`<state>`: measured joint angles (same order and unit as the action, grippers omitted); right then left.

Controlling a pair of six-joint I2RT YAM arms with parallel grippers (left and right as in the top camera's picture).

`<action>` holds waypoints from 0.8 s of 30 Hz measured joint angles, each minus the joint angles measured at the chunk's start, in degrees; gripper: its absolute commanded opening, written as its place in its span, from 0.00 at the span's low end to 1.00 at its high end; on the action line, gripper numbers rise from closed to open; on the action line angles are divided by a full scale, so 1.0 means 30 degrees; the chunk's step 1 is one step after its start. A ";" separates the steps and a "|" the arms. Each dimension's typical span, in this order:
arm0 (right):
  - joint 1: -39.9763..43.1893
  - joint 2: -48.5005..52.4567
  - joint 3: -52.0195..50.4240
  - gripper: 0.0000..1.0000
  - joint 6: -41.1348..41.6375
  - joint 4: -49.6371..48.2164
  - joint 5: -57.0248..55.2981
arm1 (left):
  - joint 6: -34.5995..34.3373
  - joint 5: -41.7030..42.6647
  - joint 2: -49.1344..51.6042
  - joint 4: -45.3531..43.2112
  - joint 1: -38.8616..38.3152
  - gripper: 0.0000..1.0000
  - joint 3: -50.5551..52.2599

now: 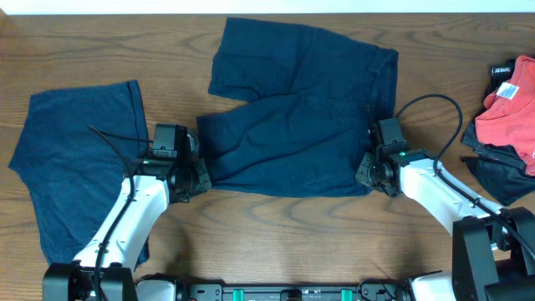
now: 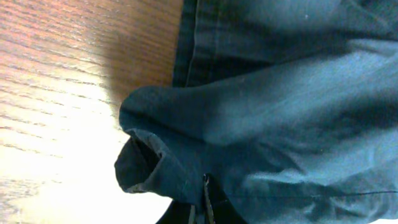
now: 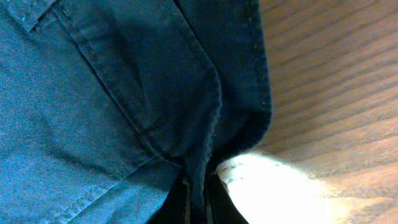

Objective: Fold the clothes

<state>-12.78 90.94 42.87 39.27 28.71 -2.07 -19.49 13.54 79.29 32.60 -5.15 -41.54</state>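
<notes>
Wood-grain laminate in warm brown forms the table [image 1: 276, 242] in the overhead view, and a pale white strip runs along its far edge. A large, wrinkled dark navy-blue cloth garment [image 1: 301, 109] lies spread at the table's middle, with its nearer half stretched between the two arms. The left gripper [image 1: 199, 167] sits at this garment's left edge and the right gripper [image 1: 372, 171] at its right edge, both low on the cloth. A second flat navy-blue garment [image 1: 79, 159] lies at the table's left, partly under the left arm. At the right edge a crumpled red cloth [image 1: 512, 104] rests on a dark heap of fabric [image 1: 493, 171].

In the left wrist view, navy cloth with a stitched hem fills the right side. A bunched corner of it is pinched in the closed jaws at the bottom of the frame. Bare wood to the left carries a bright glare.

In the right wrist view, a seamed fold of the same garment runs down into the closed jaws, which are clamped on it. Lit wood grain shows at the right.
</notes>
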 measured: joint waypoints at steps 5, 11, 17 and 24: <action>-0.0015 0.0029 0.0000 0.01 -0.0007 -0.0182 -0.0029 | 0.0000 -0.0007 0.0000 0.0000 0.0000 0.06 0.0000; -0.0036 0.0022 0.0007 0.01 -0.0146 -0.0131 -0.0153 | -0.0036 -0.0597 -0.0029 0.0277 -0.0007 0.06 -0.0007; -0.0328 -0.0809 0.0211 0.01 -0.0554 0.1479 -0.0743 | -0.0080 -0.1377 -0.1319 0.0780 -0.0073 0.06 -0.0248; -0.0335 -0.3439 0.1770 0.01 -0.1253 0.3891 -0.1632 | -0.0386 -0.1668 -0.4809 0.1246 -0.0073 0.06 -0.1042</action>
<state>-13.78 80.62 48.18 35.51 40.38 -6.96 -20.64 8.54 64.86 36.34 -5.37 -44.66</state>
